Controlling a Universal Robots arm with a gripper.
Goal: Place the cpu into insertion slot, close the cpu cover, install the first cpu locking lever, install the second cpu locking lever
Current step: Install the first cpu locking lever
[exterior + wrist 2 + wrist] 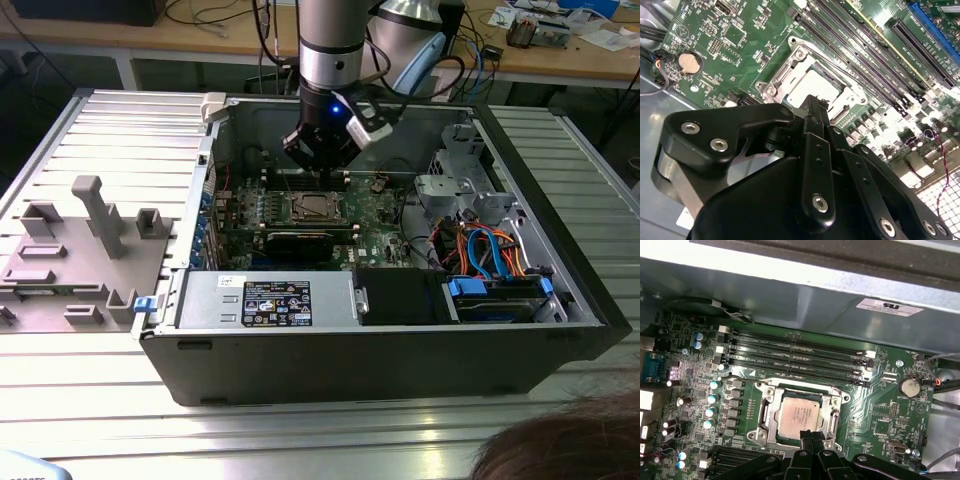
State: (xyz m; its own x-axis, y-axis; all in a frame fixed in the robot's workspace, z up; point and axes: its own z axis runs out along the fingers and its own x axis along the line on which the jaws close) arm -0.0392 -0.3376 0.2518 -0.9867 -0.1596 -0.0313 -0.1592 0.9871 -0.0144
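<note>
The cpu (800, 415), a silvery-tan square chip, sits in the socket on the green motherboard (875, 410). The cpu cover (771, 412), a silvery frame, lies flat around it, and the chip (816, 86) shows through the window in both wrist views. My gripper (810, 436) is shut with nothing between its black fingers (812, 107). Its tip is over the socket's edge, and I cannot tell whether it touches. In the exterior view the gripper (322, 172) hangs inside the open computer case, just above the socket (315, 207). The locking levers are not clearly told apart from the frame.
Memory slots (795, 352) run beside the socket, and a coin battery (910, 386) lies on the board. A black card (300, 240), the power supply (265, 298) and a drive cage with cables (490, 250) crowd the case. A grey fixture (80, 250) stands outside it on the exterior view's left.
</note>
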